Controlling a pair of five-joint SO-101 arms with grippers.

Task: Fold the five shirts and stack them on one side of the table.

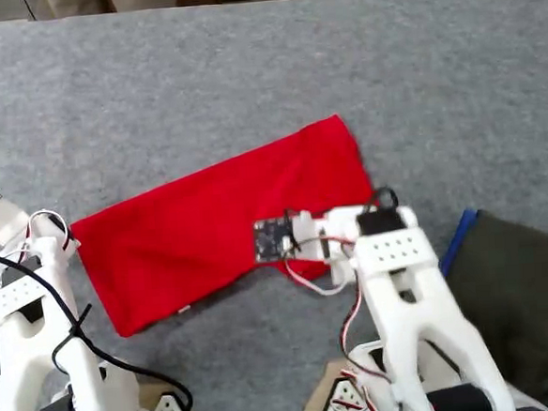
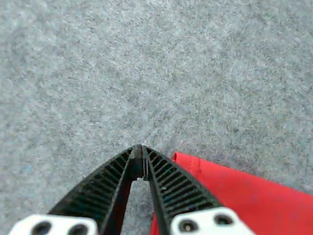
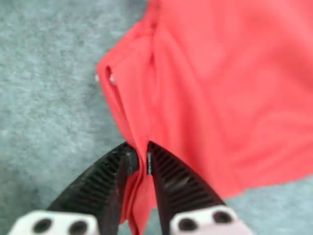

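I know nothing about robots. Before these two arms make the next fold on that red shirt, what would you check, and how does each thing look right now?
1. Right gripper has cloth: ok. It is shut on a bunched fold at the edge of the red shirt.
2. Left gripper has cloth: not ok. It is shut on nothing, over the table beside the shirt's corner.
3. Shirt lies flat: ok. It is a long strip, bunched only at the right gripper.
4. How many layers the right gripper pinches: cannot tell.
5. Stack spot: ok. A dark cloth lies at the table's side by the right arm, apart from the red shirt.
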